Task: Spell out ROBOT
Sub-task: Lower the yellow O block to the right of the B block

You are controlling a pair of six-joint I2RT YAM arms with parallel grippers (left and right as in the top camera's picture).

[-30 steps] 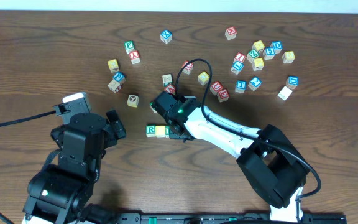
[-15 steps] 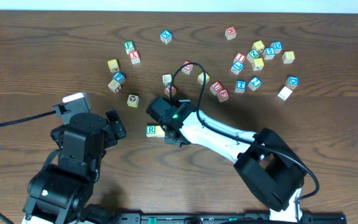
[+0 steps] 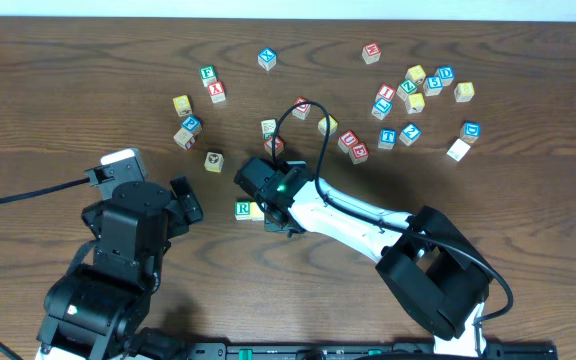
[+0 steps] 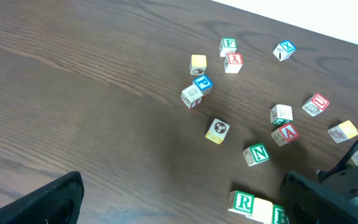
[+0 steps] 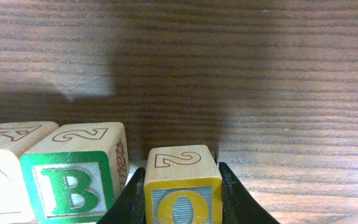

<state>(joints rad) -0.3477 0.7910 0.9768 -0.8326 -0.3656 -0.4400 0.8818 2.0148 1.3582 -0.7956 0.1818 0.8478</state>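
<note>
Yellow O block (image 5: 182, 186) held tight in my right gripper (image 5: 182, 200), just right of green B block (image 5: 73, 180); my left gripper (image 4: 185, 208) gapes

One table (image 3: 48, 60) carries two arms, the left arm (image 3: 118, 245) and the right arm (image 3: 368, 215). From overhead, twenty-six loose letter blocks can be counted: six in the ten o'clock group (image 3: 191, 124), seven around twelve o'clock and thirteen in the two o'clock group (image 3: 415, 102). The left wrist view adds one N block (image 4: 255, 154). The centre row holds four: R block (image 3: 243, 209), one pale block (image 3: 258, 210), B block (image 5: 73, 186) and O block (image 5: 182, 193).
</note>
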